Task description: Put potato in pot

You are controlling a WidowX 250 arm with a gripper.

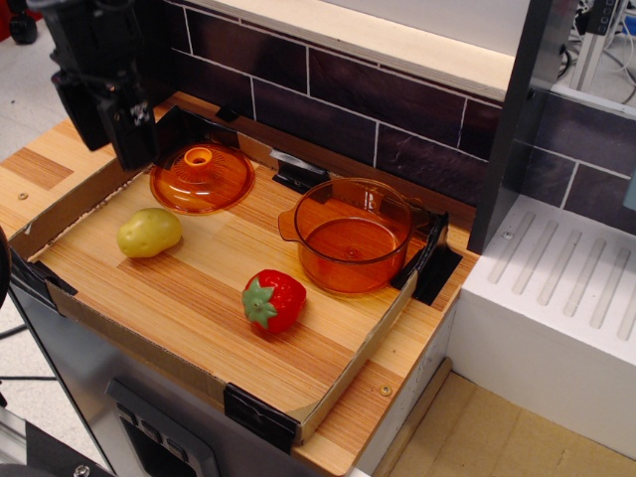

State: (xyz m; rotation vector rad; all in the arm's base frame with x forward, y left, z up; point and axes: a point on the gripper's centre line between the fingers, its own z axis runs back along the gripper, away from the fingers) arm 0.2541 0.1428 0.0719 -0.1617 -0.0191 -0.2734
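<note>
The pale yellow-green potato (149, 232) lies on the wooden tray floor at the left. The transparent amber pot (352, 236) stands empty at the tray's right, with small side handles. My black gripper (104, 121) hangs at the upper left, above the tray's back left corner, behind and above the potato. Its two fingers (131, 131) point down with a gap between them and hold nothing.
The domed orange lid (202, 177) with a knob rests behind the potato. A red strawberry (272, 299) lies at the tray's front middle. The tray has a low cardboard rim (129, 339) with black corner clips. A dark tile wall (338, 99) stands behind, a white drainboard (566, 288) at the right.
</note>
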